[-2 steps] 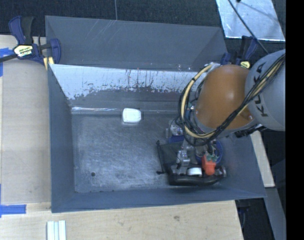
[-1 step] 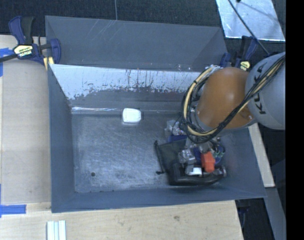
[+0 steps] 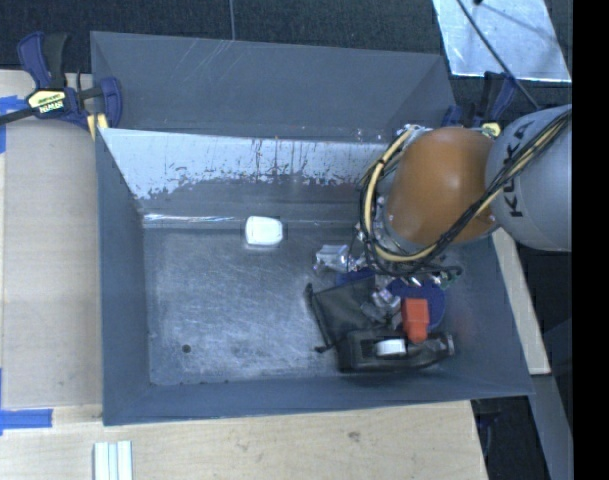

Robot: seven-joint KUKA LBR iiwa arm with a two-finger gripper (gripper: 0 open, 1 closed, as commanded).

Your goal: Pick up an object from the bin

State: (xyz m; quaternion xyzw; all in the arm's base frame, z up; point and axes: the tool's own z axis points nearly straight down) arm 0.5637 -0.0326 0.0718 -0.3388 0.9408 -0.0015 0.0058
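**A:** What lies in the grey metal bin [image 3: 124, 298]?

**B:** A small white rounded block [image 3: 264, 231] sits alone on the floor, near the back wall. Well to the right of that white block, and nearer the front, lies a heap. In it are a flat black pouch-like piece [image 3: 339, 313], a small orange-red block [image 3: 415, 318], a blue thing [image 3: 434, 303], a black item with a white label [image 3: 389, 348] and a crumpled silver scrap [image 3: 332, 258].

**A:** And the robot?

**B:** Its orange domed wrist cover [image 3: 439, 183], ringed by yellow and black cables, hangs to the right of the white block. The gripper [image 3: 389, 290] beneath it is over the heap, just beside the orange-red block. I cannot tell whether it is wide, narrow or holding anything.
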